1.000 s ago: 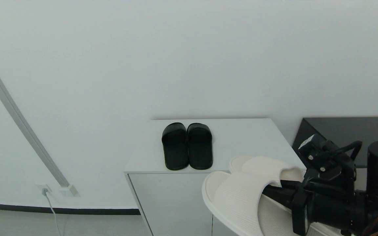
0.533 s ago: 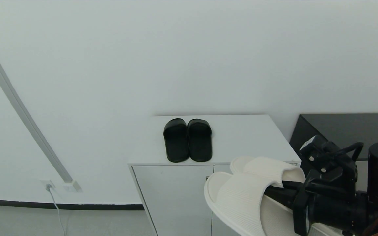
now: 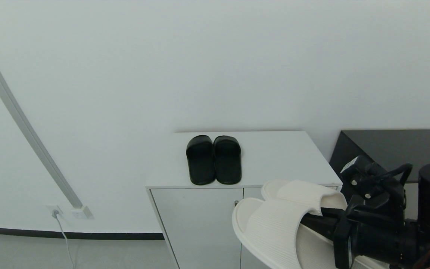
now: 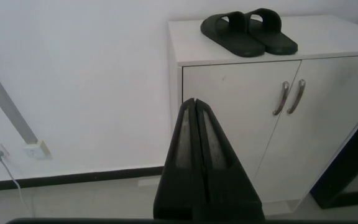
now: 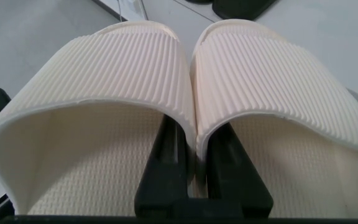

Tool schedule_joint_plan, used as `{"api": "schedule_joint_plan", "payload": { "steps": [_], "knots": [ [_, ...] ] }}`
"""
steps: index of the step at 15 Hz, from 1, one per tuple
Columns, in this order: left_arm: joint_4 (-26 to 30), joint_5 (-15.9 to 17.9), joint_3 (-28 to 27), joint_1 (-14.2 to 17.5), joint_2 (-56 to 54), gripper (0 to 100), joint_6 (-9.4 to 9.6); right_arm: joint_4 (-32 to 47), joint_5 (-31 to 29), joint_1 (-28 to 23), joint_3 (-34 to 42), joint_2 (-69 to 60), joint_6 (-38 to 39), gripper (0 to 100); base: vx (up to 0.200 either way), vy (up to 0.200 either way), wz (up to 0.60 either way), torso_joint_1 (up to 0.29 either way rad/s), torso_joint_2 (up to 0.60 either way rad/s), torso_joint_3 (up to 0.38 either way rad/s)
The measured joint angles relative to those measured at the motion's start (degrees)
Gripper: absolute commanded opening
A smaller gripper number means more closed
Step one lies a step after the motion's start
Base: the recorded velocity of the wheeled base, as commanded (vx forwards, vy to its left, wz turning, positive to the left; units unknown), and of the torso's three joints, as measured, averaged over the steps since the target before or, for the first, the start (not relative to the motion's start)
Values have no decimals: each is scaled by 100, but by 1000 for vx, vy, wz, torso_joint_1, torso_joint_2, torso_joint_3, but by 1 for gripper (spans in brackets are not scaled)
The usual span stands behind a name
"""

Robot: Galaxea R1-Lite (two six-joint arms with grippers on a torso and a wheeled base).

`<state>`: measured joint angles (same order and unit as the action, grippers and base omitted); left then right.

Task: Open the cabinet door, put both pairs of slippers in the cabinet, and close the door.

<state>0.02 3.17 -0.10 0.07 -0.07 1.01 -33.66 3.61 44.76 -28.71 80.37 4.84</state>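
White cabinet [image 3: 274, 157] top bears black slippers [image 3: 214, 160]; right claw [image 5: 194, 162] clamps white slippers [image 3: 274, 228], left claw [image 4: 195, 107] closed empty

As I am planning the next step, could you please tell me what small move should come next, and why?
Probably spread the fingers of the left gripper and ease it toward the handles. The cabinet doors are shut, and that gripper is closed and empty, facing them. The right gripper is occupied holding the white slippers.
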Motion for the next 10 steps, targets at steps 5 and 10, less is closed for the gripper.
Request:
{"api": "schedule_joint_plan", "payload": {
  "steps": [5,10],
  "knots": [
    [2,0,2,0,0,0,2,5,-2,7,24,30,-2,0,0,0,0,-155,345,189],
    [7,13,0,0,0,100,5,-6,-9,0,40,33,-2,0,0,0,0,-200,455,255]
  ]
}}
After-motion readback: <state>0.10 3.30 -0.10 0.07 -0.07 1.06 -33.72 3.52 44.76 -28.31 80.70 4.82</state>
